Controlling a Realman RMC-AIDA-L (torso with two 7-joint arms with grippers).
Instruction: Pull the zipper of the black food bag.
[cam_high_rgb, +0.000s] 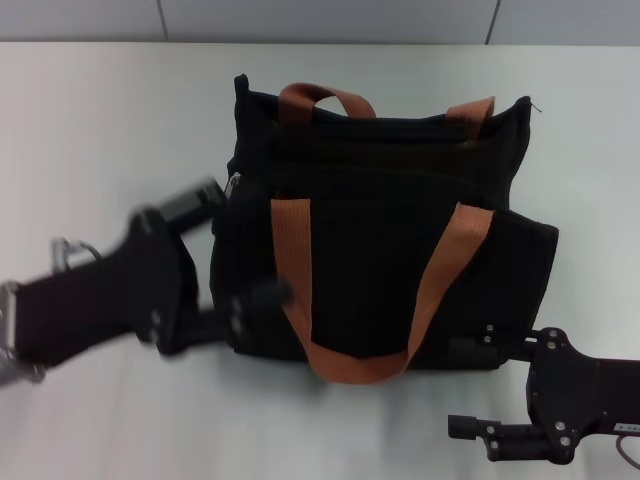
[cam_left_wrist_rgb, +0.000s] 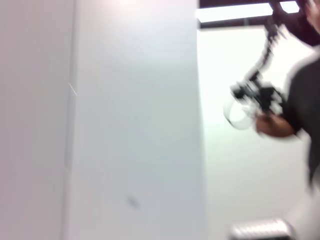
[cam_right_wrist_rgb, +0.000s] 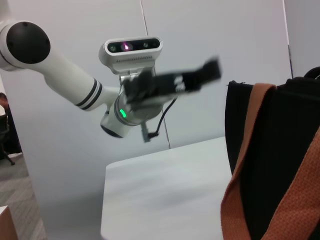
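Note:
The black food bag (cam_high_rgb: 385, 250) stands in the middle of the white table (cam_high_rgb: 100, 120), with two rust-orange loop handles (cam_high_rgb: 300, 290). A small silver zipper pull (cam_high_rgb: 235, 183) shows at the bag's upper left corner. My left gripper (cam_high_rgb: 245, 245) is open at the bag's left end, one finger up beside the pull and the other low against the bag's front. It is blurred. My right gripper (cam_high_rgb: 460, 388) is open and empty, low at the bag's front right corner. The right wrist view shows the bag's side (cam_right_wrist_rgb: 280, 150) and the left gripper (cam_right_wrist_rgb: 172, 82) in the air.
The bag's front handle hangs down onto the table near its front edge. A grey wall (cam_high_rgb: 320, 20) runs behind the table. The left wrist view shows only a wall and a person (cam_left_wrist_rgb: 295, 105) holding a device.

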